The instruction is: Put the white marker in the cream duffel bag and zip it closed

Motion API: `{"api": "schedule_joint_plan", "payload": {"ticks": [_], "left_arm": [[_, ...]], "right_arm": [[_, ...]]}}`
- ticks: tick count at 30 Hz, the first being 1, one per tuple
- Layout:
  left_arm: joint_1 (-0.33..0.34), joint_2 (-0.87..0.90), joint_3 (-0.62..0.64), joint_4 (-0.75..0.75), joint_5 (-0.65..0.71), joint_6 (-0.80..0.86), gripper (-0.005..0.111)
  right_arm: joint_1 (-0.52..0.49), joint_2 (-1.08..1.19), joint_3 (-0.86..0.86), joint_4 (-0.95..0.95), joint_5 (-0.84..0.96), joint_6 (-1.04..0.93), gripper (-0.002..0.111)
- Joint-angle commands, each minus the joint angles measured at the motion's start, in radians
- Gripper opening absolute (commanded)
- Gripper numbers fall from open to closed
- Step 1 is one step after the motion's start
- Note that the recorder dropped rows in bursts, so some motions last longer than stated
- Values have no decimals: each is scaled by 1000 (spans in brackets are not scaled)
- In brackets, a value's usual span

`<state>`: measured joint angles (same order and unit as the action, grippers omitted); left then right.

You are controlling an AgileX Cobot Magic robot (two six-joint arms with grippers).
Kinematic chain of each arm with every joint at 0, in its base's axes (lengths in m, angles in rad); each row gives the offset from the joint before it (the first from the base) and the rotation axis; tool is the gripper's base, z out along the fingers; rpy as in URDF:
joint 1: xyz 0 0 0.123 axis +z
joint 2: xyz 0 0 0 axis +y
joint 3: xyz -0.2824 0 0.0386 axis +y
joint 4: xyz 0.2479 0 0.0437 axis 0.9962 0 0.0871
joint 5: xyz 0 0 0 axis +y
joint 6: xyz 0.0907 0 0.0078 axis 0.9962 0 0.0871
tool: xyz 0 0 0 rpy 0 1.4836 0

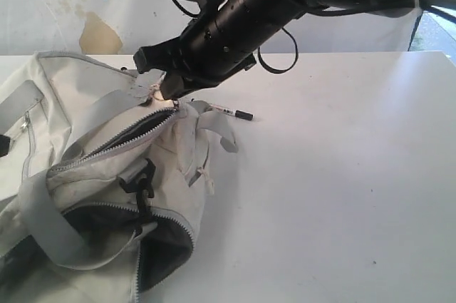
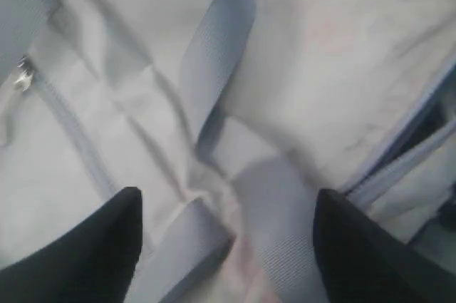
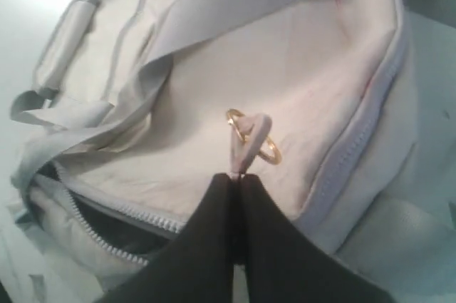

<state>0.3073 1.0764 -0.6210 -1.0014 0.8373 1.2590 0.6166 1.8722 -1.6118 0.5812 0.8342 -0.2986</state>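
Thin white marker [image 1: 226, 111] with a black cap is lying flat on the plain white tabletop [image 1: 342, 189]. It is outside the large soft cream duffel bag [image 1: 71, 96], just beside the bag's far end and right at a loose grey strap end [image 1: 217, 123]; can't tell if they are touching. Its long axis is running roughly left-right across the exterior view, slightly tilted, with the cap end pointing away from the bag. The right gripper [image 1: 168, 93] is reaching across the middle onto the bag's far end. In the right wrist view the right gripper [image 3: 236, 180] is showing its black fingers pressed together, pinching a small cream fabric tab [image 3: 251, 130] that carries a gold ring. The left gripper [image 2: 228, 199] is showing its fingers spread wide, hovering over a flat grey webbing strap [image 2: 221, 60] lying on cream fabric and gripping nothing. It is not showing in the exterior view, so its place relative to the marker can't be told. The bag's top zip [image 1: 135, 135] is gaping partly open, and a second opening nearer the camera is showing dark lining [image 1: 167, 246]. From the right gripper's tip the marker is lying just to the right and slightly toward the camera, near but apart. Judging from that, the right arm is looking like the nearer one, but it is occupied with the tab. A pick would probably be needing the jaws set across the barrel, square to that left-right axis.
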Motion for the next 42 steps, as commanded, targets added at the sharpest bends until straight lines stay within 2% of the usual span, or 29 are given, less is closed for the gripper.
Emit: {"api": "schedule_joint_plan", "payload": {"ticks": [1,3,8,14,19,21,23,26,29,31,33,35,36,37,42], "left_arm": [[-2,-6,-1,-288,159,199,74],[-2,-6,-1,-363,190,293,74],[-16,-4,15,-415,254,318,74],[-188,15,51,-460,88,364,74],[-300,79,51,-545,63,394,74],[-361,133,51,-577,1,396,74],[-397,177,49,-607,-43,396,74],[-413,216,49,-656,-47,453,74],[-422,263,49,-709,-108,498,74],[-430,287,49,-743,-80,541,72],[-441,302,49,-743,-36,580,54],[-449,310,49,-743,-24,583,25],[-449,310,49,-724,-31,583,4],[-449,308,49,-695,-31,588,1],[-449,308,49,-612,-53,588,0]], "right_arm": [[-7,-15,-7,201,-12,-102,0],[-7,-15,-7,262,-12,-117,0],[-7,-15,-7,290,-7,-128,0],[-7,-15,-7,290,-7,-128,0],[-7,-15,-7,290,-3,-128,0],[-7,-15,-7,290,-3,-128,0],[-7,-15,-7,290,-3,-128,0],[-7,-15,-7,290,-7,-128,0],[-7,-15,-7,290,-14,-128,0],[-7,-15,-7,290,-14,-128,0],[-7,-15,-7,284,-13,-131,0],[-7,-15,-7,278,-11,-131,0],[-7,-15,-7,274,-9,-131,0],[-7,-15,-7,258,-9,-131,0],[-7,-13,-5,116,-11,-59,0]]}}
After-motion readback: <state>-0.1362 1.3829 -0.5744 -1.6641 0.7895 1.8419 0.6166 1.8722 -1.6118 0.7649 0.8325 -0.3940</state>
